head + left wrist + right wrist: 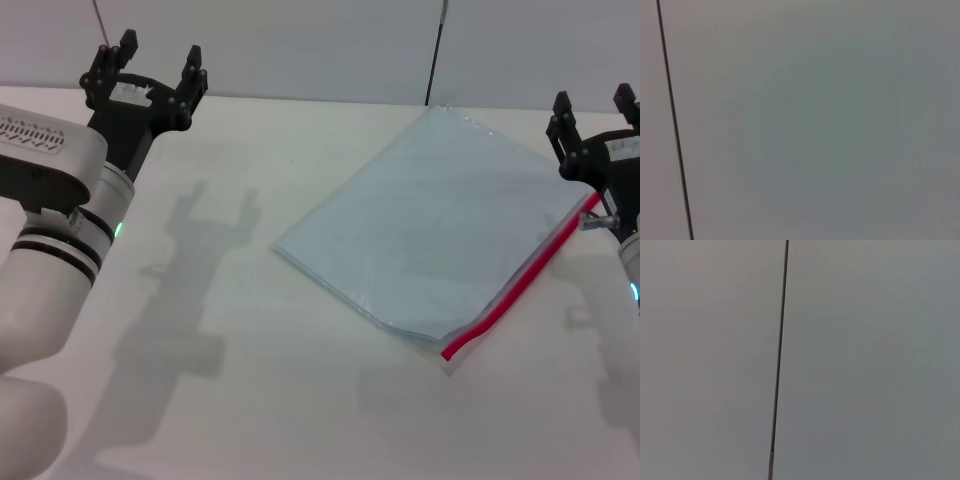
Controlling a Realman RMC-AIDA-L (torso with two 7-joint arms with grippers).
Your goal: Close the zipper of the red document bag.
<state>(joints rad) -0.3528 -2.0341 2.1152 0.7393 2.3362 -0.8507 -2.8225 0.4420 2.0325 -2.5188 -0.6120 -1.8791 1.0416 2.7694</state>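
Note:
The red document bag (432,225), a flat translucent pale blue pouch, lies at an angle on the white table (240,330) in the head view. Its zipper (520,284) is a thin red strip along the edge toward the right, wavy at the near end. My right gripper (596,107) hangs open at the right edge of the view, just above the far end of the zipper, fingers pointing level toward the wall. My left gripper (158,62) is raised at the far left, open, well away from the bag. Both wrist views show only a plain grey wall.
A grey wall (320,40) stands behind the table's far edge, with thin dark seams (434,55). The seams also appear as a dark seam (674,125) and a dark seam (780,350) in the wrist views. Bare table spreads left of and in front of the bag.

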